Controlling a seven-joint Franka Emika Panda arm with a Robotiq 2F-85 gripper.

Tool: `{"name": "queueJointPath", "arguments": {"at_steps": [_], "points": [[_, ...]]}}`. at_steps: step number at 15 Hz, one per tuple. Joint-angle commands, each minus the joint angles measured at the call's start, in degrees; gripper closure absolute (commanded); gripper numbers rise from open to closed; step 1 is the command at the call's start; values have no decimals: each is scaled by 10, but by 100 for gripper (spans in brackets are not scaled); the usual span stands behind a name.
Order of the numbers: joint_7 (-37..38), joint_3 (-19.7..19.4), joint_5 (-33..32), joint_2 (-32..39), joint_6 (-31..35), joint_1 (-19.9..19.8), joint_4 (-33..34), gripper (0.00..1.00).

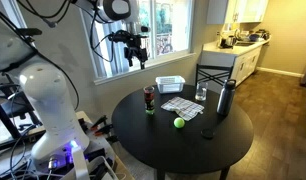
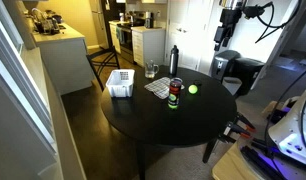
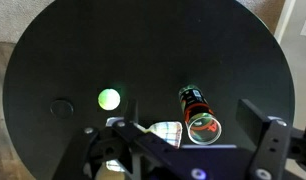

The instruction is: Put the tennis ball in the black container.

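Observation:
The tennis ball is a small yellow-green ball lying on the round black table. It also shows in an exterior view and in the wrist view. The black container, a tall clear can with a black and red label, stands upright a little way from the ball. It shows in both exterior views and in the wrist view. My gripper hangs high above the table, open and empty; it also appears in an exterior view and in the wrist view.
A white basket, a clear glass, a tall black flask and a checked cloth stand at the far side of the table. A small black object lies near the ball. A chair stands behind the table.

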Motion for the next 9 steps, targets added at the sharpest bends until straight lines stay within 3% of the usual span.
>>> {"name": "queueJointPath", "arguments": {"at_steps": [1,9], "points": [[-1,2,1,0,-1,-2,1,0],[-1,-2,-3,7,9,-7,-1,0]]}}
